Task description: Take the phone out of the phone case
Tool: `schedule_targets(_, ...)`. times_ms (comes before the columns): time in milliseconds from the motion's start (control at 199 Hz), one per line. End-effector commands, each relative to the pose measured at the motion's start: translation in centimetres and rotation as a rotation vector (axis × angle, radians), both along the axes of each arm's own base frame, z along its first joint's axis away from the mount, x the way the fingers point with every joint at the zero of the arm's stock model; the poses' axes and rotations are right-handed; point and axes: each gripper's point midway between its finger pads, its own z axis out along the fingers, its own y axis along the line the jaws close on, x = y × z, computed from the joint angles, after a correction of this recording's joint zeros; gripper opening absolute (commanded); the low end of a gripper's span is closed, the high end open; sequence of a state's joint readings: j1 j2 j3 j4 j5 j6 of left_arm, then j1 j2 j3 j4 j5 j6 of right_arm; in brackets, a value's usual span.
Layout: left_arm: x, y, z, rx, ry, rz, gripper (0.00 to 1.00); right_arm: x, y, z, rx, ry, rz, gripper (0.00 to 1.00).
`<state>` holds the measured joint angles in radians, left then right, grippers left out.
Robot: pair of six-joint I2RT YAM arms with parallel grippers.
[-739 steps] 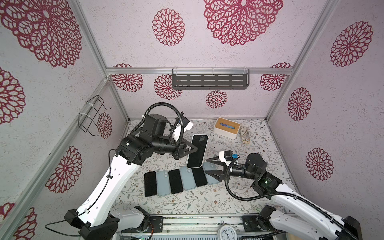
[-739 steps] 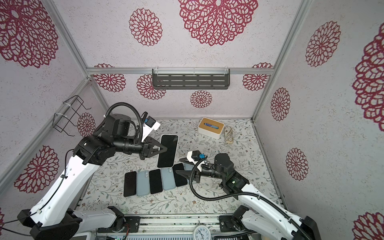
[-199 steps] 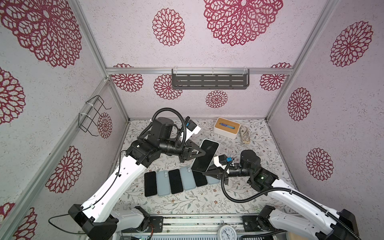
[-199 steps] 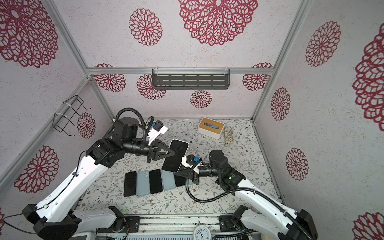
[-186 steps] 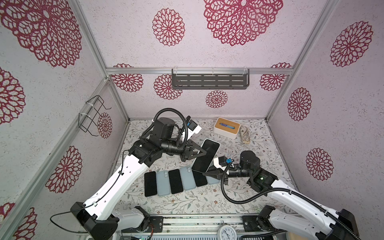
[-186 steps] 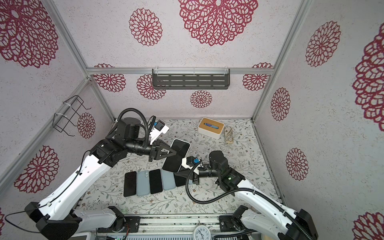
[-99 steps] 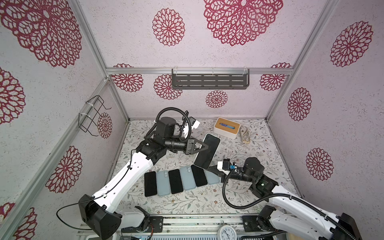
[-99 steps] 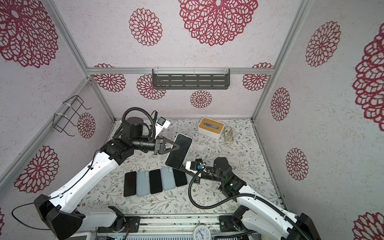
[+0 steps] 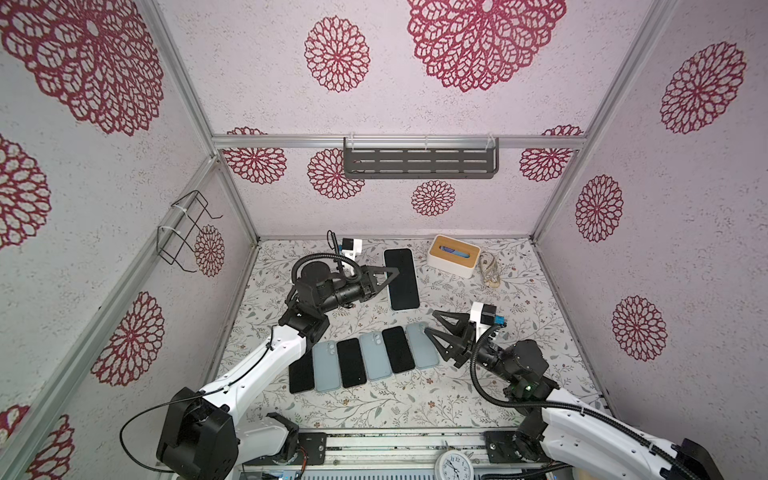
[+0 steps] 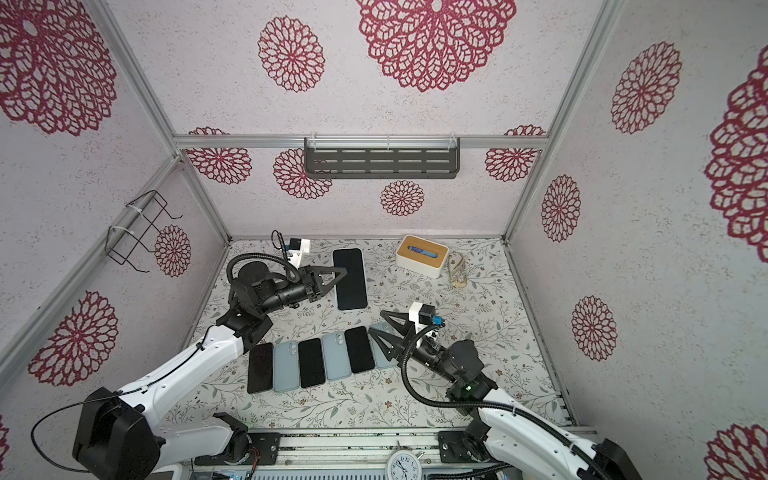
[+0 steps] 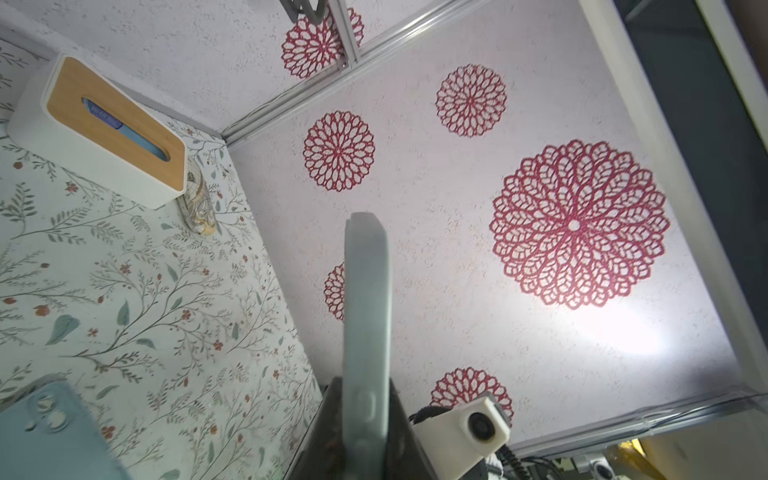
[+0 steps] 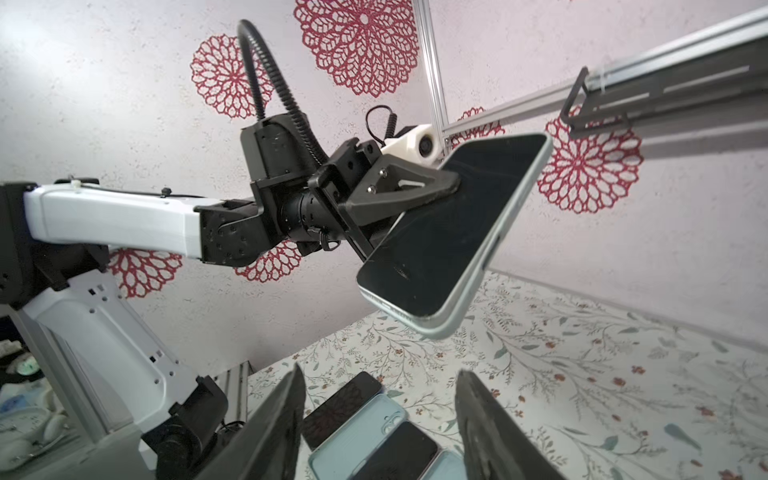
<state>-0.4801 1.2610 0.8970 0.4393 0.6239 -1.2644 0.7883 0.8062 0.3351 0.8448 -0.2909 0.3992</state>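
Note:
The phone [image 9: 401,278] [image 10: 351,278], with a dark screen and a pale blue-green phone case around its rim, hangs in the air over the back of the table. My left gripper [image 9: 390,276] [image 10: 338,278] is shut on one long edge of it. The left wrist view shows the case's edge [image 11: 368,291] between the jaws of that gripper [image 11: 365,415]. In the right wrist view the phone [image 12: 449,232] shows face-on. My right gripper [image 9: 431,321] [image 10: 376,321] [image 12: 380,374] stands open and empty, high over the right end of the row on the table, apart from the phone.
A row of black phones [image 9: 351,361] and pale blue cases [image 9: 422,347] lies at the table's front middle. A white tissue box with a wooden lid [image 9: 453,255] and a coiled cord [image 9: 490,270] sit at the back right. A wire basket [image 9: 187,232] hangs on the left wall.
My right gripper, by the phone's lower end a second ago, has drawn back to the right. The left arm has carried the phone toward the back.

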Motion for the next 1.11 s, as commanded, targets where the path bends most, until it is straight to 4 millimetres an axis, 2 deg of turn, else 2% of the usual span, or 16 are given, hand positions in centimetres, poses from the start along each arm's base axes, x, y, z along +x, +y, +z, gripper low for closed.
schedule_targets(0, -0.5, 0.1, 5.5, -0.185, -0.081, 0.023, 0.0, 0.0, -0.3, 3.5, 0.147, 0.045, 0.025, 0.61)
schedule_targets(141, -1.0, -0.9, 5.3, -0.192, -0.061, 0.0, 0.0, 0.3, -0.2, 4.1, 0.192, 0.061, 0.038, 0.61)
schedule_targets(537, -1.9, -1.6, 5.0, -0.179, -0.077, -0.007, 0.0, 0.0, 0.0, 5.7, 0.289, 0.078, 0.116, 0.62)
schedule_targets(1100, -2.9, -2.3, 5.6, -0.192, -0.105, -0.041, 0.0, 1.6, -0.6, 5.4, 0.331, 0.115, 0.102, 0.59)
